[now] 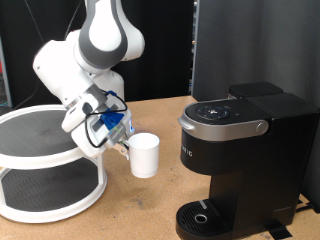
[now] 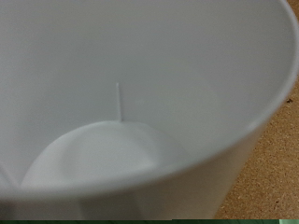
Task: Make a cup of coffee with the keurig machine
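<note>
The white cup hangs in the air at the middle of the exterior view, held at its left side by my gripper, which is shut on its handle or rim. The cup is upright, above the cork table. In the wrist view the cup's empty white inside fills nearly the whole picture; my fingers do not show there. The black keurig machine stands at the exterior view's right, lid down, with its round drip tray at the bottom. The cup is left of the machine and well above the tray.
A white two-tier round stand with dark shelves sits at the exterior view's left, just beside the arm. The cork table lies below. A dark panel stands behind the machine.
</note>
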You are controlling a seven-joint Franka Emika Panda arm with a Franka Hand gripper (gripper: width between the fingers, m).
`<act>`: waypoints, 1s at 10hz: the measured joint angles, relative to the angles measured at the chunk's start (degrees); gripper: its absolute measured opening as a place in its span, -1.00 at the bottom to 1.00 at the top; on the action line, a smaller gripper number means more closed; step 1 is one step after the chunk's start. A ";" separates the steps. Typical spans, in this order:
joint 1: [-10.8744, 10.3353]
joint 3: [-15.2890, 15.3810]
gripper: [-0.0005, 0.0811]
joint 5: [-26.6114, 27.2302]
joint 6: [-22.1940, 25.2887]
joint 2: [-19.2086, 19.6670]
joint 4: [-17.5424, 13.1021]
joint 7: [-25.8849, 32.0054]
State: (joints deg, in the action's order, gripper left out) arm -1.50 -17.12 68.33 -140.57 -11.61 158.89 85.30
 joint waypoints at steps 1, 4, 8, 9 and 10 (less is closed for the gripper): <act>-0.19 0.09 -0.81 0.61 -0.01 1.06 -0.36 0.21; -0.36 0.79 -0.81 2.26 -0.02 3.80 -1.82 0.50; -0.50 2.07 -0.81 4.29 -0.07 6.31 -3.76 1.04; -0.50 2.25 -0.81 4.31 -0.07 6.77 -3.95 1.11; -0.50 2.39 -0.81 4.31 -0.10 7.23 -4.00 1.17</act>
State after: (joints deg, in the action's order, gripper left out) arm -2.00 -14.72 72.64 -140.67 -4.38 154.88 86.48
